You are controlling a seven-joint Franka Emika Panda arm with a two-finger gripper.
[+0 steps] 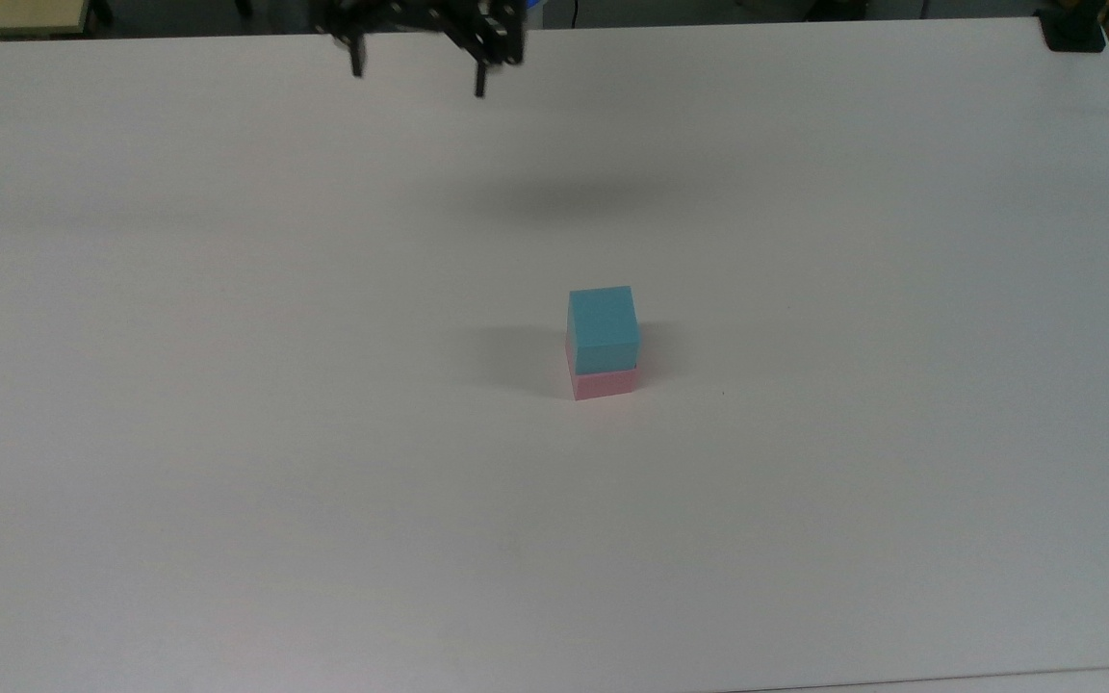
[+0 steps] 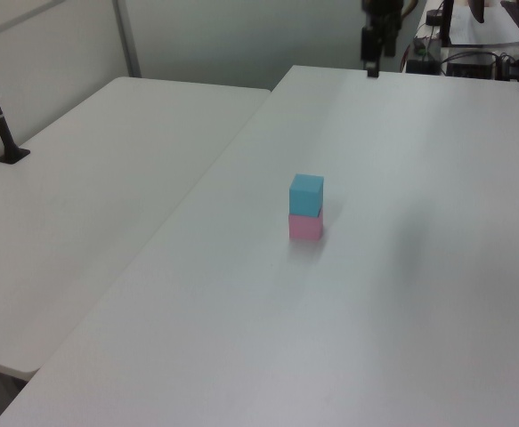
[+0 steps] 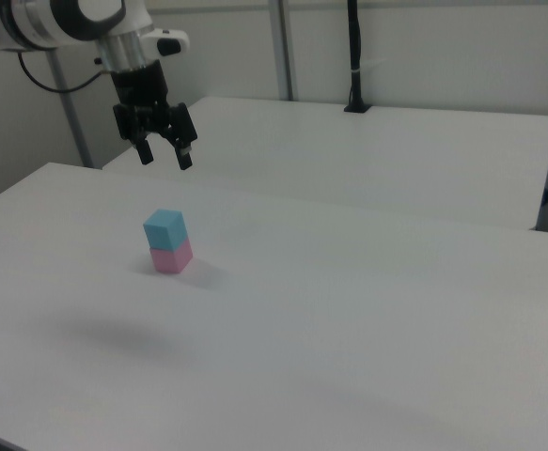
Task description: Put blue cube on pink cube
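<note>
Looks like your stack is done: the blue cube (image 1: 602, 327) sits on the pink cube (image 1: 604, 383) mid-counter (image 1: 227, 433), edges near flush with just a sliver of pink peeking out below the blue in the top view. Your gripper (image 3: 164, 155) hangs high and well apart from it, spread wide with nothing in it, so I'd say just park the arm. Cubes have no long axis; both sit flat and upright.

Looks like a robotics lab: plain white tables (image 2: 108, 178), bare walls w/ metal posts (image 3: 283, 47), a clamped black stand (image 3: 353, 56), electronics gear (image 2: 473, 62) at back
</note>
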